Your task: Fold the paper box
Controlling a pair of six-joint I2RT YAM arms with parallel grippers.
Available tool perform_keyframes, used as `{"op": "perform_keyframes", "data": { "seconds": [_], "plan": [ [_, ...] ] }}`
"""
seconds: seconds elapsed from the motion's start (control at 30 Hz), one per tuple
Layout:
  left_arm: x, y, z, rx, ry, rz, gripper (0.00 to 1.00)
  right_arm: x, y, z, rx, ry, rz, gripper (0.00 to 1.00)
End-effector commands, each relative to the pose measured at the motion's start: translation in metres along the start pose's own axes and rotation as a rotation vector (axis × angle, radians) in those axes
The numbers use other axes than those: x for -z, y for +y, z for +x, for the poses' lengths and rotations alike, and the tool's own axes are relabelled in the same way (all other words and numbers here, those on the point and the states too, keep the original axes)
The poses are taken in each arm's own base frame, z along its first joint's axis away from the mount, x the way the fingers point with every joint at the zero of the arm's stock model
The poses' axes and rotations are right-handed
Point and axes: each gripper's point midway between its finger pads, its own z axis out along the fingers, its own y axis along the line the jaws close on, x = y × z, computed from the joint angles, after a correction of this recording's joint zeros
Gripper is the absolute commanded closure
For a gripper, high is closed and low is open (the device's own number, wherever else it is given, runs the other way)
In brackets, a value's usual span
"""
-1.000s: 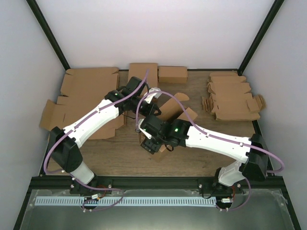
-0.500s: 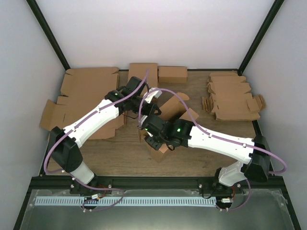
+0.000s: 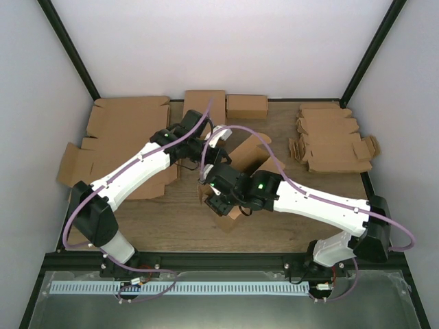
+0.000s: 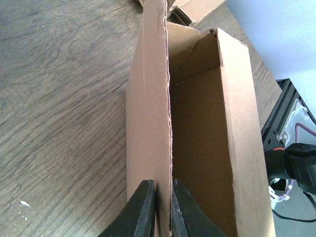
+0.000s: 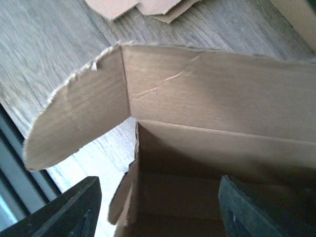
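Since the right gripper [image 5: 160, 210] sits nearest, at the near end of the paper box [image 3: 251, 159], we start there. Its fingers are spread wide, released, straddling the box corner w/ nothing gripped. One finger [image 5: 66, 210] is clear of the cardboard, w/ bare table [image 3: 164, 223] showing between. Box is mid-table, half erected, lying diagonal near-left to far-right, open side up.

Handling, our est.: light corrugated board, stiff across panels, weak at score lines. Rounded end flap [image 5: 74, 118] stands out loose w/ a ragged edge and prob springs back if let go. There's a faint crease line on the inner panel [image 5: 163, 84], so it dents easily; no hard squeeze mid-panel. Empty + light on smooth wood means it'll slide when pushed, so it needs an anchor.

Anchor is the left gripper [image 4: 162, 183], further back. It's clenched on the top edge of one long wall, a pad on either side, wall upright. Good spot IMO: edge-on, where the board is stiffest. We'd take flaps close to their hinge line, not at the tips.

Left of the arms: flat cardboard sheets [image 3: 127, 123]. Far edge: closed boxes [image 3: 247, 106]. Far right: stack of small blanks [image 3: 333, 140]. Neither gripper is on any of them.
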Motion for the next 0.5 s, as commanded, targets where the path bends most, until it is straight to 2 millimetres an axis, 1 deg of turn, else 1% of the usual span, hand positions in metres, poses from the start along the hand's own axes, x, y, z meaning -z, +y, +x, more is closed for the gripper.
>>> {"op": "perform_keyframes", "data": {
  "seconds": [0.0,0.03,0.13,0.17,0.23,0.33,0.4,0.47],
  "plan": [
    [0.000,-0.005,-0.001,0.006,-0.016,0.030,0.90,0.038,0.003,-0.022,-0.061,-0.098,-0.057,0.28],
    [-0.001,-0.005,0.000,0.008,-0.014,0.028,0.90,0.045,0.003,-0.024,-0.076,-0.109,-0.066,0.25],
    [-0.002,-0.004,0.000,0.011,-0.012,0.026,0.90,0.067,0.003,-0.024,-0.145,-0.128,-0.097,0.22],
    [-0.002,-0.004,-0.001,0.010,-0.013,0.026,0.90,0.074,0.000,-0.022,-0.178,-0.131,-0.101,0.21],
    [-0.002,-0.004,-0.001,0.009,-0.014,0.026,0.90,0.082,-0.006,-0.012,-0.249,-0.109,-0.109,0.21],
    [-0.003,-0.003,-0.002,0.007,-0.015,0.027,0.90,0.088,-0.010,0.008,-0.301,-0.076,-0.150,0.22],
    [-0.004,-0.004,-0.003,0.006,-0.015,0.027,0.90,0.088,-0.003,0.016,-0.261,-0.075,-0.197,0.21],
    [-0.004,-0.004,-0.004,0.006,-0.018,0.028,0.90,0.080,-0.002,0.022,-0.215,-0.055,-0.195,0.18]
  ]
}}
